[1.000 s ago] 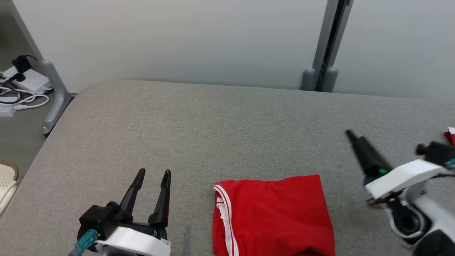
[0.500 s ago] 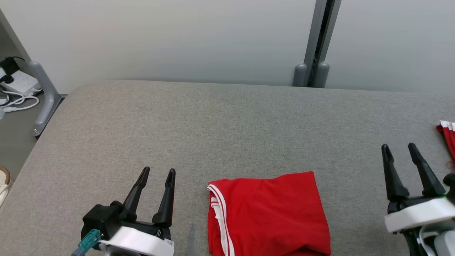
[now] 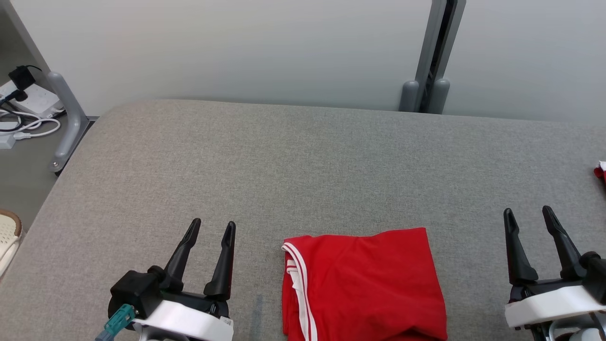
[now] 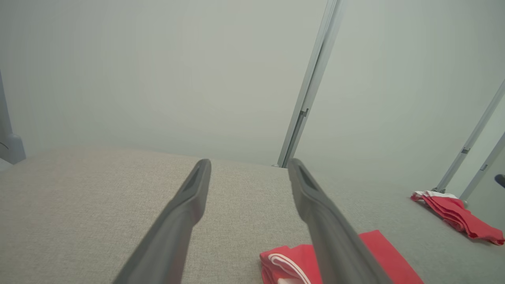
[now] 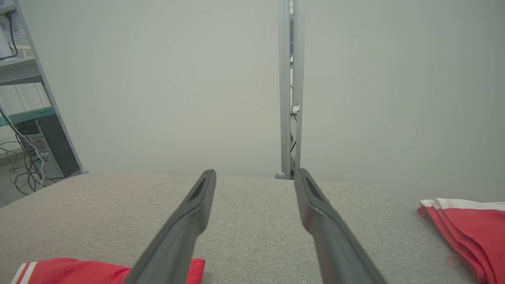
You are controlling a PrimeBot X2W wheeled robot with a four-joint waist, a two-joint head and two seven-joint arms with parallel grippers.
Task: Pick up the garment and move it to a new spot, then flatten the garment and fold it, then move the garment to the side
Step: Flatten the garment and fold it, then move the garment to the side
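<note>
Garment [image 3: 362, 284] sits lower centre of the head view, flat on the grey table [image 3: 303, 156]. It's a compact red rectangle, with the white-trimmed edge on its left side. It looks folded already, so you're most likely at the last step, shifting it aside. Left gripper [image 3: 214, 223] is at lower left with its jaws spread and nothing between them, just beside the garment's left edge but not touching it. Right gripper [image 3: 527, 210] is at lower right, also spread and empty, and it stands a bit further off the garment's right edge. Both point up the frame at about the same level. That reads as a parked pose, with the arms flanking the cloth so the head camera sees it whole and either arm can come in from its own side. Open jaws mean you only need to drop and pinch. A pile [image 5: 469, 225] of other red pieces lies at the right of the right wrist view and pokes in at the far right edge of the head view. It's probably the drop spot, which favours the right arm. Grab through all layers at one edge or the fold may open up. Cables [image 3: 23, 128] at upper left are off the table and out of the way.
</note>
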